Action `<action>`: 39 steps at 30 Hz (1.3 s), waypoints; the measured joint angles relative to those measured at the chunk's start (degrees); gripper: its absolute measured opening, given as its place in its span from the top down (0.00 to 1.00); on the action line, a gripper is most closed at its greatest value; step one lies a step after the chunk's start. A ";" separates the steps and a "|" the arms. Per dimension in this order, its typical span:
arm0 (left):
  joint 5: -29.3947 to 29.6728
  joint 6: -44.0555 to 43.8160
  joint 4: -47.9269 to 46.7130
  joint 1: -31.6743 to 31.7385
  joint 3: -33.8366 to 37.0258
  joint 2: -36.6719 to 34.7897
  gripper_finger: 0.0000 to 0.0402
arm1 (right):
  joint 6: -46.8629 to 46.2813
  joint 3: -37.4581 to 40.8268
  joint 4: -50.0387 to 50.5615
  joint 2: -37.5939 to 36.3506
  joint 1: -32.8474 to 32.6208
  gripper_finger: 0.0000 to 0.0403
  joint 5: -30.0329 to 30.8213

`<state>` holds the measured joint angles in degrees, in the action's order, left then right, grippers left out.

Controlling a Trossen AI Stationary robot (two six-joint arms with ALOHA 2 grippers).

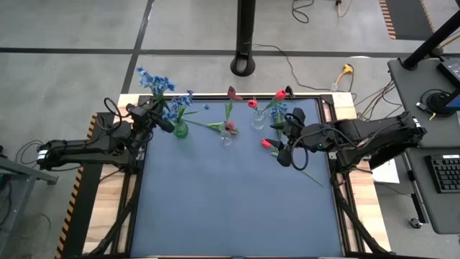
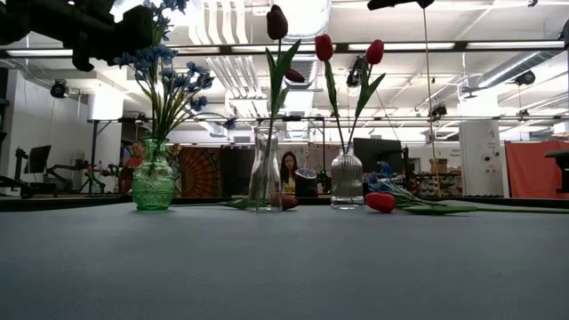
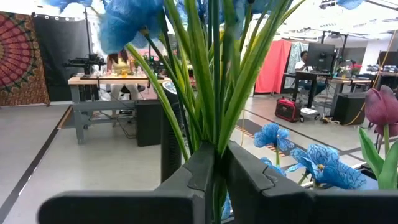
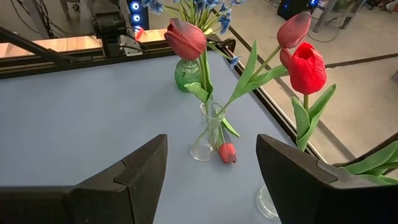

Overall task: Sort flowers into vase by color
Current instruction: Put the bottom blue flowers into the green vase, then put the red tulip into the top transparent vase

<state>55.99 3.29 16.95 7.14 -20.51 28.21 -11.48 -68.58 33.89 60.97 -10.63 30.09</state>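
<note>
Blue-blossomed flowers [image 1: 164,90] stand in a green vase [image 1: 180,130] at the far left of the mat, and my left gripper [image 3: 216,171] is shut on their stems above the vase. A narrow clear vase [image 2: 265,173] holds two dark red tulips [image 2: 277,21], and another bud [image 4: 227,152] lies at its foot. The ribbed clear vase [image 2: 347,189] holds two red tulips [image 2: 324,46]. A further red tulip [image 1: 267,144] lies flat on the mat. My right gripper [image 4: 211,148] is open and hovers by that lying tulip, touching nothing. My left gripper pinches a bunch of green stems and leaves [image 3: 214,134] of the blue flowers between its two fingers. It comes level from the table's left, fingers across the stems, high above the vase mouth. The stems stand upright, with their lower ends in the green vase [image 2: 154,187].
The three vases line the mat's far edge. A blue sprig [image 2: 384,185] and long green stem [image 2: 444,209] lie on the mat right of the ribbed vase. The blue mat [image 1: 230,208] stretches toward the near edge. People sit in the room behind.
</note>
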 joint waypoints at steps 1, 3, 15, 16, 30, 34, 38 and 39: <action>-0.02 0.00 -0.08 0.00 0.00 0.00 0.94 | 0.02 0.00 -0.02 0.00 0.00 0.41 0.00; -0.02 0.00 -0.41 0.00 0.02 0.00 0.92 | 0.06 0.00 -0.04 0.00 0.00 0.41 0.00; -0.11 0.00 -2.03 -0.07 0.04 0.33 0.76 | 0.00 0.00 -0.30 0.00 0.00 0.41 0.00; -0.15 -0.01 -2.03 -0.07 0.04 0.33 0.75 | -0.02 -0.05 -0.31 0.00 0.00 0.41 0.00; -4.31 -2.25 -17.27 -1.99 -9.61 0.81 0.58 | -0.48 -0.22 -0.35 0.00 0.00 0.41 0.00; -8.12 -6.79 -26.66 -3.28 -15.81 1.85 0.58 | -0.02 -0.18 -0.37 0.00 0.02 0.41 0.00; -10.16 -9.19 -33.48 -5.15 -22.23 4.30 0.58 | 0.28 0.07 -0.33 0.00 0.02 0.41 0.02; -10.16 -9.71 -34.84 -5.64 -23.91 5.15 0.58 | 0.59 0.17 -0.34 0.00 0.02 0.41 0.03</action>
<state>45.82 -6.42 -17.89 1.50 -44.42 33.35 -10.89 -68.41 33.54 60.97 -10.61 30.11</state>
